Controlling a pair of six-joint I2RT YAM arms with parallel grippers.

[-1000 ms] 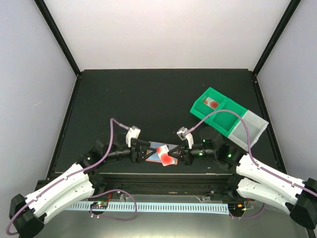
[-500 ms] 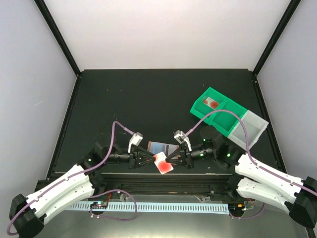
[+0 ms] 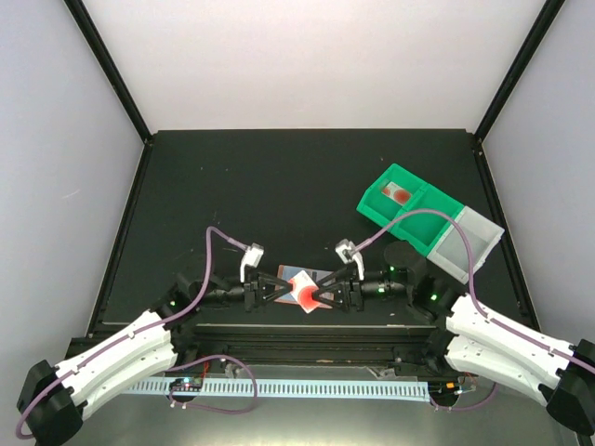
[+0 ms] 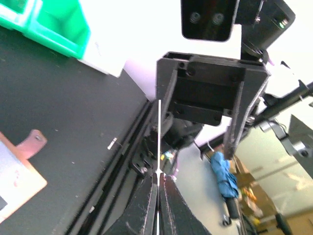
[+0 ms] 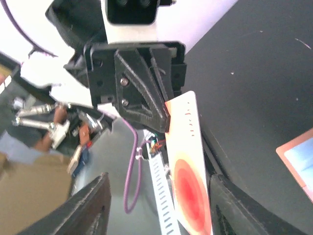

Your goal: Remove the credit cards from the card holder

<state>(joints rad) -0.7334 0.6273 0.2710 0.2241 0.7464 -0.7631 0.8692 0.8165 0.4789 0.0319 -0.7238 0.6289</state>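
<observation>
From above: pinching a white card point(image 3: 304, 294) with a red blob, the left claw point(image 3: 286, 290) clamped on its end, up off the black table point(image 3: 279, 186). Meeting it tip to tip with the right claw point(image 3: 323, 294). Leaving the pink wallet point(image 3: 299, 276) lying on the table just beyond both claws. Showing a green bin point(image 3: 376, 206) well beyond the right claw. Reading no lettering anywhere at this size.

From the left wrist: squeezing the card point(image 4: 159, 132), seen edge-on as a thin white line, with the left claw point(image 4: 159, 178) pressed together on it. Facing the right claw point(image 4: 195, 147) straight ahead, its fingers standing apart. Catching the wallet point(image 4: 17, 176) and its snap tab point(image 4: 32, 141) on the table below and to the left of the claw, and the bin point(image 4: 58, 29) far beyond.

From the right wrist: holding the right claw point(image 5: 159, 178) wide apart, gripping nothing, with the card point(image 5: 188, 171) running down between its fingers. Showing the left claw point(image 5: 164, 120) biting the card's far edge. Making out tiny marks on the card face, too fine to read. Glimpsing a corner of the wallet point(image 5: 299, 159) on the table to the right of the claw.
</observation>
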